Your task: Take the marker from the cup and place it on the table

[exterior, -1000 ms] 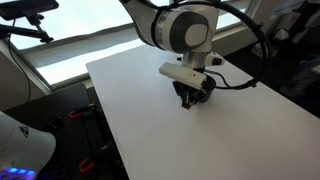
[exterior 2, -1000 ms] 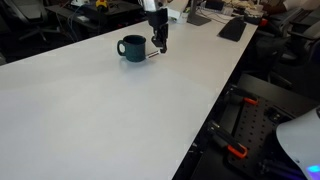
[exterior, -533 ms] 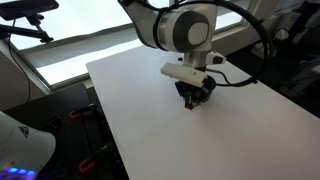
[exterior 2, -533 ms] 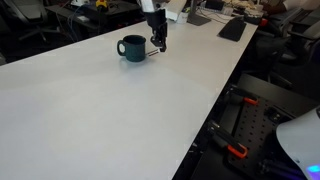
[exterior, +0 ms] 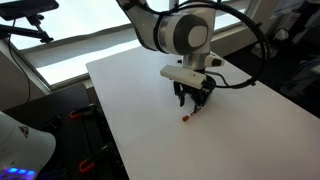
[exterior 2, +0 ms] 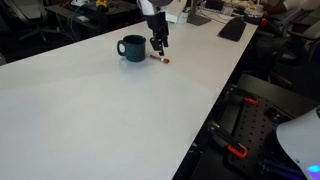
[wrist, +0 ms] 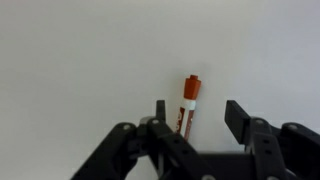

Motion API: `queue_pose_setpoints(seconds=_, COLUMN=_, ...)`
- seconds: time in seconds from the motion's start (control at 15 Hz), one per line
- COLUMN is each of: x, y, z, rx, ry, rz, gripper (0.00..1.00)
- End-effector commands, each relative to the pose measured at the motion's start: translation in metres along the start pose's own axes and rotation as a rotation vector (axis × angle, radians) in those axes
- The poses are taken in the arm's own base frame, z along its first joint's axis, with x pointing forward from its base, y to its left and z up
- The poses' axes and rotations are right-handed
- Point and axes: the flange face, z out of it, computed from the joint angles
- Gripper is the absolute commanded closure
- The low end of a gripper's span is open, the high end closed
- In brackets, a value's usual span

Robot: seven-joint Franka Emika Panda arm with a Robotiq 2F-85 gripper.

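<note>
End effector (wrist: 199, 112): spread wide and holding nothing. In the wrist view the jaws stand well apart with bare counter (wrist: 80, 50) showing between them.
Marker (wrist: 189, 100): lies flat on the counter inside that gap, red cap pointing away from the wrist and pale barrel running back toward it. It sits close beside one jaw; I cannot tell whether it touches.
Height: in an exterior view the end effector (exterior: 193, 97) hangs just above the surface, and the marker's red end (exterior: 187, 118) shows below it, free of the jaws.
Cup (exterior 2: 131, 47): dark, with a handle, standing upright near the end effector (exterior 2: 158, 44). The marker (exterior 2: 165, 59) rests on the counter just beside it, not in it. I cannot see into the cup from here.
Counter (exterior 2: 120, 110): plain white, with the cup and marker close together toward one end.
Done, as I judge it: the marker is out of the cup, set down and released.
Left, as I judge it: only to lift straight up and back off without nudging the marker, since a round barrel could roll.
</note>
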Motion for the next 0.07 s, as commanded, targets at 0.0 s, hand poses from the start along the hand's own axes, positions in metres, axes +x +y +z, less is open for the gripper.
queue_pose_setpoints(seconds=0.0, x=0.0003, y=0.0002, z=-0.0003, rx=0.000, ry=0.000, rz=0.000, gripper=0.36)
